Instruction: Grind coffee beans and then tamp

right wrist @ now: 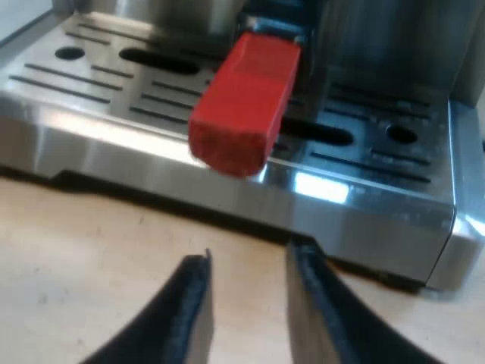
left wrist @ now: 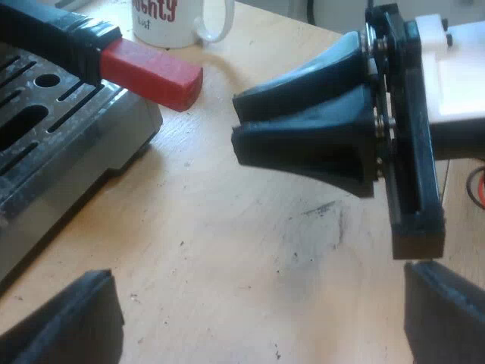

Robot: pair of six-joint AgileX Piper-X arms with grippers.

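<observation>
The holder's dark handle [left wrist: 53,38] sticks out over the espresso machine's slotted drip tray [left wrist: 45,144] and ends in red [left wrist: 151,72]. My right gripper [left wrist: 236,121] hovers above the wooden table a short way from that red end [right wrist: 242,102], pointing at it. Its fingers [right wrist: 186,311] stand open by a narrow gap with nothing between them. My left gripper [left wrist: 254,318] is open wide over bare table, farther from the machine, with the right gripper ahead of it. I cannot see where the handle meets the machine.
A white mug [left wrist: 178,19] with red lettering stands on the table beyond the red handle end. The steel drip tray [right wrist: 227,174] has a raised front edge facing my right gripper. Light wooden table [left wrist: 250,250] lies between both grippers and the machine.
</observation>
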